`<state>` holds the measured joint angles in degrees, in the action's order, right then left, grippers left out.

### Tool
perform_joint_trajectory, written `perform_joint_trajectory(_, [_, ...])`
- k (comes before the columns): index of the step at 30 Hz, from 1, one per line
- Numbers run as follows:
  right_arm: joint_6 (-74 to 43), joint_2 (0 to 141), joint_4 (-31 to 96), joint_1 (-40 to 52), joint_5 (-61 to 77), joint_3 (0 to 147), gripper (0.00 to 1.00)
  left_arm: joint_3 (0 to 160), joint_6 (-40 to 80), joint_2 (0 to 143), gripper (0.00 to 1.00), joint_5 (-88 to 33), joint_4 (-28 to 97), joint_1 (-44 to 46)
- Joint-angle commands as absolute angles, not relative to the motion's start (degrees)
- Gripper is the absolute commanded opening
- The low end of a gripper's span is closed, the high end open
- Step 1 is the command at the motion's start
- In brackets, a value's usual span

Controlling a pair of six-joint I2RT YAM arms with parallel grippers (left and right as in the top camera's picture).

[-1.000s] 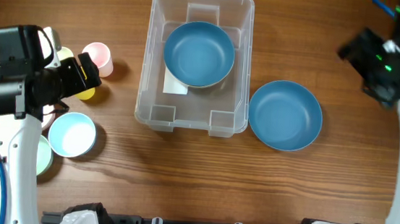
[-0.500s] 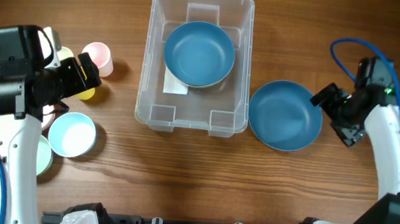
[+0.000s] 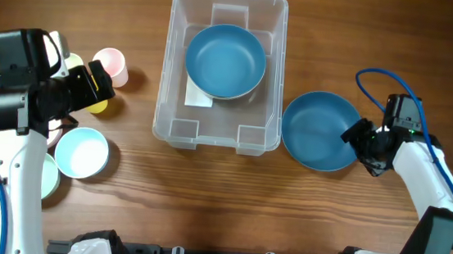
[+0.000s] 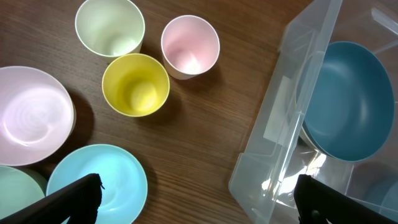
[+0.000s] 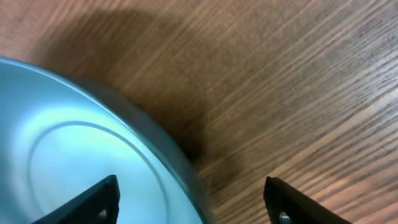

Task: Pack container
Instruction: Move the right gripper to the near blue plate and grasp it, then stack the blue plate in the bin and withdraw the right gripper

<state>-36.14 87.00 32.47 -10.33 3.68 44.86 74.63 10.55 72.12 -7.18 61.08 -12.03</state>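
The clear plastic container [image 3: 174,73] stands at the table's middle back and holds one dark blue bowl [image 3: 225,60]; it also shows in the left wrist view [image 4: 273,143]. A second dark blue bowl [image 3: 316,131] sits on the wood just right of the container. My right gripper [image 3: 360,144] is open and straddles that bowl's right rim [image 5: 168,149], one finger over the bowl, one over the wood. My left gripper [image 3: 99,83] is open and empty, hovering over the cups at the left.
Left of the container stand a pink cup [image 3: 110,63], a yellow cup [image 4: 135,84], a pale green cup [image 4: 109,26], a light blue bowl [image 3: 82,152], a pink bowl [image 4: 31,115] and a green bowl [image 3: 48,177].
My right arm has come down from the back right to the loose blue bowl's right rim. The left arm has not moved.
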Motion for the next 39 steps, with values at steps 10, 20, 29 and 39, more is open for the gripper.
perform_joint_trajectory(10, [-36.18, 86.78, 29.95, -10.15, 4.14, 40.91, 0.52, 75.61, 9.63, 71.79, 1.00, -7.29, 61.34, -12.32])
perform_joint_trajectory(20, [-36.21, 86.78, 29.65, -10.15, 4.16, 40.91, 0.14, 75.61, 9.63, 71.79, 1.00, -7.29, 61.36, -12.32])
perform_joint_trajectory(29, [-36.21, 86.65, 27.81, -10.15, 4.19, 42.96, 0.04, 75.61, 9.63, 71.79, 1.00, -7.29, 61.36, -12.32])
perform_joint_trajectory(39, [-31.11, 79.96, 41.45, -9.47, 5.02, 68.84, 0.04, 75.61, 9.63, 71.79, 1.00, -7.29, 61.36, -12.32])
